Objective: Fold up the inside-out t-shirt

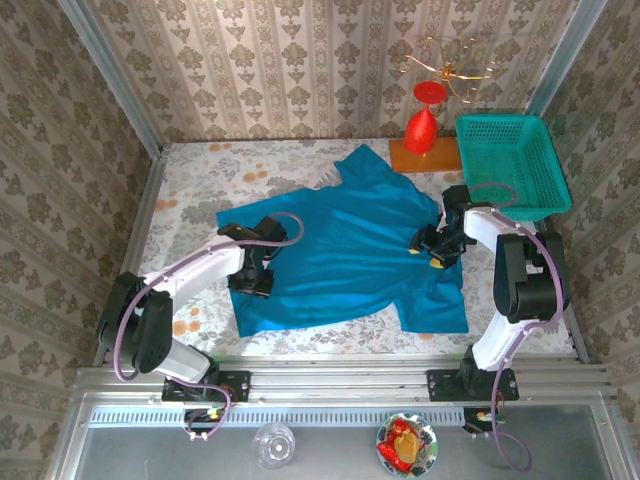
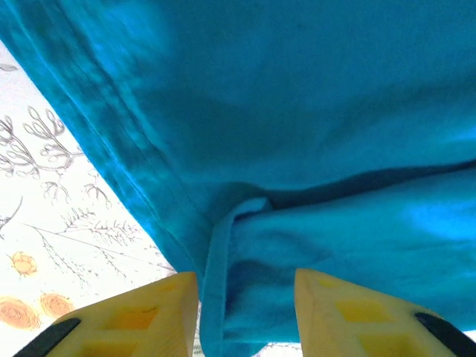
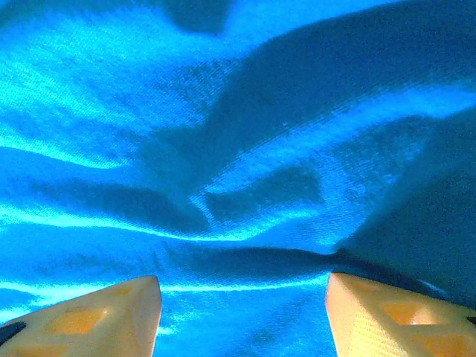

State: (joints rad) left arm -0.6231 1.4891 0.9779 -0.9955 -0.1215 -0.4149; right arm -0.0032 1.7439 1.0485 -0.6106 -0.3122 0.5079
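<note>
A floral-print table (image 1: 190, 190) bears the blue t-shirt (image 1: 350, 250), spread between the left gripper (image 1: 256, 281) and the right gripper (image 1: 432, 252). Beyond the right gripper stand a teal mesh basket (image 1: 512, 160) and a red ornament (image 1: 421, 128).

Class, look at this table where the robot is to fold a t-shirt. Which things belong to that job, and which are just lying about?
Belong to the job:
blue t-shirt
left gripper
right gripper

Just lying about:
green mesh basket
red ornament
clear glass
small dish
</note>
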